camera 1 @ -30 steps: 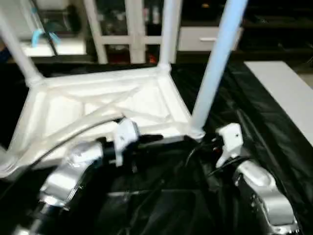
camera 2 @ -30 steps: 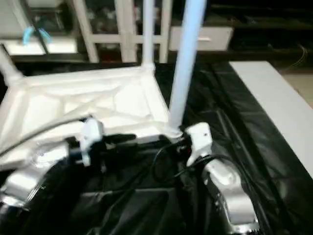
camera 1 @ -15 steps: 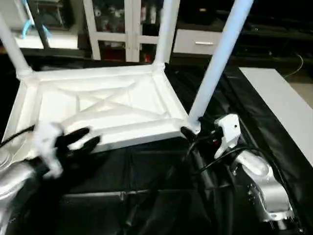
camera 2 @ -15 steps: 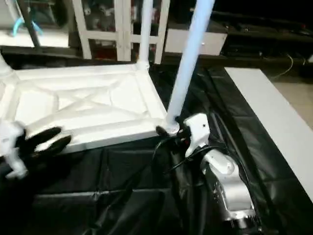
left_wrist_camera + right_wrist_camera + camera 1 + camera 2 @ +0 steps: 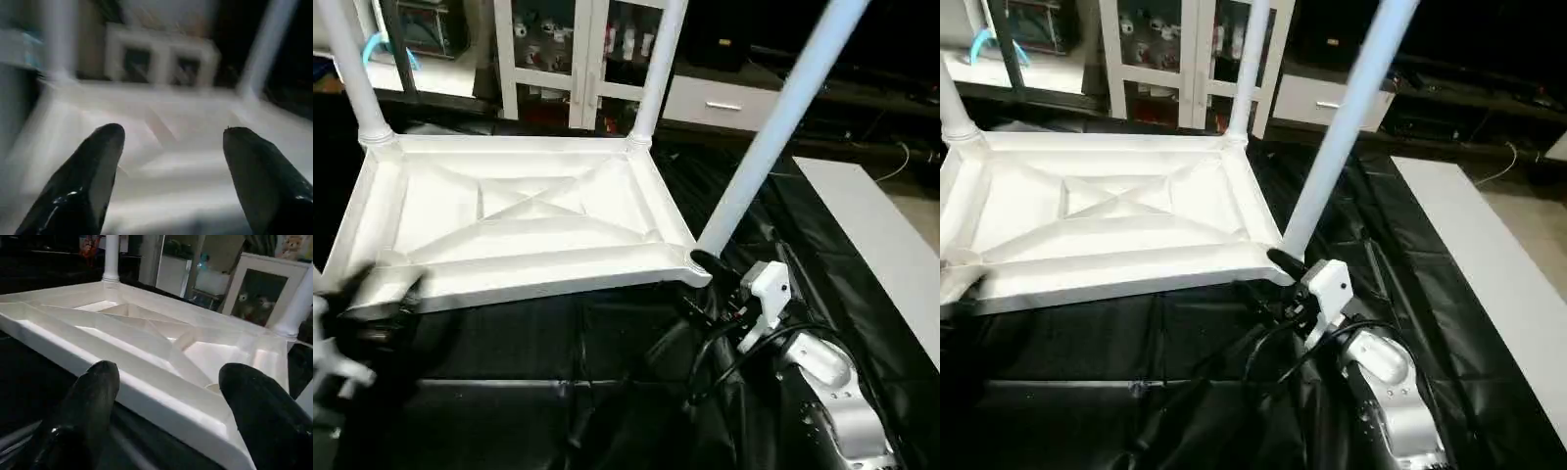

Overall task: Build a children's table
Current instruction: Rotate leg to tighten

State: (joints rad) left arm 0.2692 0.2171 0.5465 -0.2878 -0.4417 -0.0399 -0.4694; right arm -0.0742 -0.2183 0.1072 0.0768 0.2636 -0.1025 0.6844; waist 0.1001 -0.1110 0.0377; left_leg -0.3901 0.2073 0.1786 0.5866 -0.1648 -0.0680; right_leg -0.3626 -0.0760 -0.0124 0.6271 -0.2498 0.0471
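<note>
Watching from the head camera, I see my right gripper [image 5: 1278, 262] nearest, fingers spread at the near right corner of the top [image 5: 509, 215], astride its rim in the wrist view without clamping it. My left gripper [image 5: 168, 147] hangs with its fingers apart before the near left edge, holding nothing. Top lies underside up on black sheeting [image 5: 607, 372], X ribs showing. Four legs [image 5: 773, 127] stand in corner sockets. Beyond is a glass-door cabinet [image 5: 578, 59]; a white board [image 5: 881, 225] lies to the right.
</note>
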